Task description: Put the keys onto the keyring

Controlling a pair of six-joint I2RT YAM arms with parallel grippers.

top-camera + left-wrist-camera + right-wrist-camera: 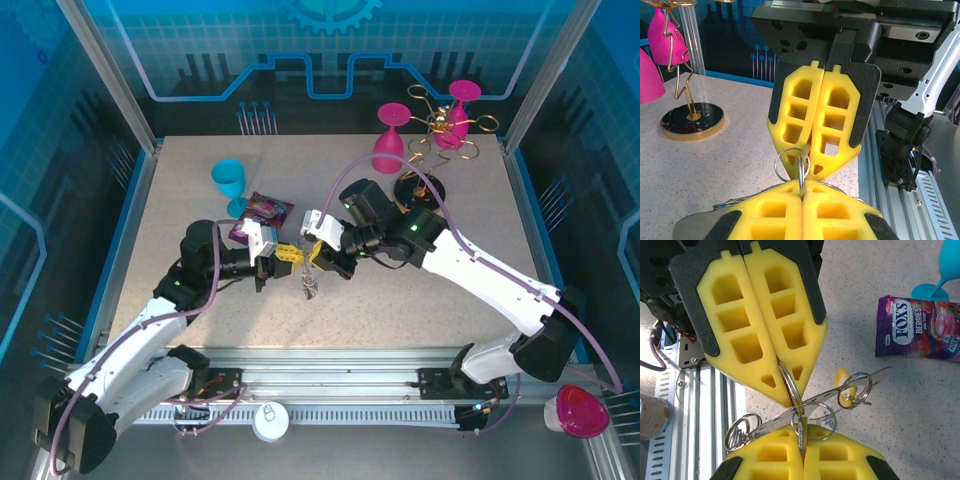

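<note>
My two grippers meet tip to tip above the table's middle. The left gripper is shut on the keyring, a silver split ring standing on edge between its yellow fingertips. Facing it, the right gripper is shut on a small flat metal piece, seemingly one of the keys, with a small ring threaded through it. A long thin metal strip crosses under the tips, carrying further small rings and a yellow tag. A cluster of metal bits hangs below the grippers.
A purple candy bag lies just behind the left gripper, with a blue cup beyond it. The gold wire stand and two pink cups are at the back right. The aluminium rail runs along the near edge.
</note>
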